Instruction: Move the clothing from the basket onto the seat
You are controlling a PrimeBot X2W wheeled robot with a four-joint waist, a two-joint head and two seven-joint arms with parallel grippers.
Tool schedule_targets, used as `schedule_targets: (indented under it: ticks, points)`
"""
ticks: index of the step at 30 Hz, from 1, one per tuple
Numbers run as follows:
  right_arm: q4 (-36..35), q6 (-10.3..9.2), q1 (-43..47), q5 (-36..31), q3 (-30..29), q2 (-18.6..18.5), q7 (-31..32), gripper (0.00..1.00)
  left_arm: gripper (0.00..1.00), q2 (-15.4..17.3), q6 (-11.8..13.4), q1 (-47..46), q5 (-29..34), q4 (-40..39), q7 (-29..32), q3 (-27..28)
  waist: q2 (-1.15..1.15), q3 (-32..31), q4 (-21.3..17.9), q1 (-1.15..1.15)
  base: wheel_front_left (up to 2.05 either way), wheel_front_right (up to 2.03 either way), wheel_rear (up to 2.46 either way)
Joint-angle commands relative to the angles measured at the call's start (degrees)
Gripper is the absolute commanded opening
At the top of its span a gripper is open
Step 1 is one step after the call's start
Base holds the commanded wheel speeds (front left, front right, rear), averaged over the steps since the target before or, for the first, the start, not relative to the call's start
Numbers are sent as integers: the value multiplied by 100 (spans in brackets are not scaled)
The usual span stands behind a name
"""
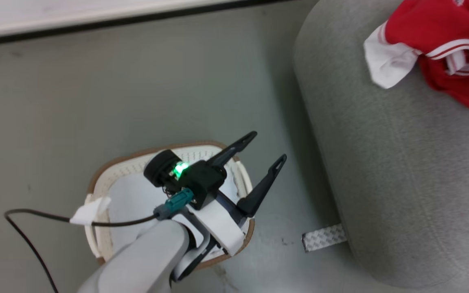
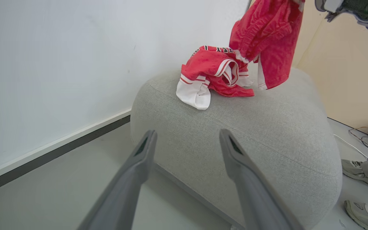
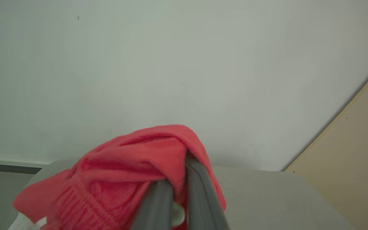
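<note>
The basket (image 1: 96,179) stands on the floor at the left of the head view, with a pale flat pad (image 1: 132,199) lying in its bottom. My left claw (image 1: 268,145) hangs over the basket's right rim. Its two fingers are spread wide apart with nothing between them. In the left wrist view, the left claw (image 2: 187,132) points toward the near edge of the seat (image 2: 251,127).

The seat (image 1: 401,162) stands just to the right of the basket, with a strip of floor between them. One piece of the clothing (image 2: 209,72) lies crumpled on the seat's top near its far edge, its white trim turned toward the left edge. Just to the right of it, a hanging garment (image 2: 267,38) droops from above. Its lower hem comes down close to the seat's top, but I cannot tell whether it touches.

My right claw (image 3: 177,179) is pinched together on that hanging garment (image 3: 123,166), and the red cloth is bunched over both fingers above the seat (image 3: 267,191). Past the seat's right edge, a person's shoes (image 2: 356,169) rest on the floor.
</note>
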Motion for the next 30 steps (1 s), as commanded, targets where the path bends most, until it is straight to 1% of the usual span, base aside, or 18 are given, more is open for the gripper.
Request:
schedule_targets:
  ticks: [1, 4, 8, 13, 15, 16, 18, 20, 21, 22, 26, 30]
  points:
    - [201, -14, -150, -58, 26, -50, 33, 0, 100, 80, 7, -96, 59, -46, 18, 20, 0, 357, 196, -1, 0, 0, 0]
    - [807, -14, -438, -120, 123, -147, 135, 0, 100, 126, 22, -195, 93, -121, 72, 40, 0, 621, 282, -1, 0, 0, 0]
    - [1546, -13, -758, -143, 428, -69, 385, 0, 100, 204, 20, -302, 149, -187, 118, 52, 0, 894, 353, -1, 0, 0, 0]
    - [2346, -14, -1037, 92, 763, -3, 885, 0, 100, 230, 28, -392, 159, -199, 111, 52, 0, 1077, 409, -1, 0, 0, 0]
    - [2529, -14, -1124, 229, 938, 24, 1120, 5, 100, 228, 40, -423, 152, -185, 96, 56, 0, 1105, 410, -1, 0, 0, 0]
    - [2585, -14, -1152, 318, 1028, 24, 1210, 9, 100, 228, 40, -427, 145, -177, 87, 55, 0, 1108, 406, -1, 0, 0, 0]
    - [2629, -14, -1190, 455, 1189, -14, 1291, 24, 100, 229, 50, -424, 132, -148, 67, 56, 0, 1095, 390, -1, 0, 0, 0]
    - [2646, -14, -1185, 597, 1376, -42, 1310, 42, 100, 237, 54, -404, 108, -105, 36, 55, 0, 1052, 366, -1, 0, 0, 0]
    - [2652, -13, -1181, 668, 1470, -42, 1320, 55, 100, 238, 55, -385, 91, -81, 17, 47, 0, 1017, 351, -1, 0, 0, 0]
    - [2655, -14, -1172, 733, 1544, -61, 1328, 100, 100, 234, 52, -368, 75, -55, 12, 44, 0, 977, 340, -1, 0, 0, 0]
    - [2646, -14, -1089, 944, 1912, -141, 1347, 100, 100, 206, 44, -303, 16, 49, -72, 33, 0, 746, 290, -1, 0, 0, 0]
    - [2606, -14, -957, 1181, 2298, -199, 1466, 100, 100, 195, 70, -170, -74, 178, -158, 48, 0, 372, 246, -1, 0, 0, 0]
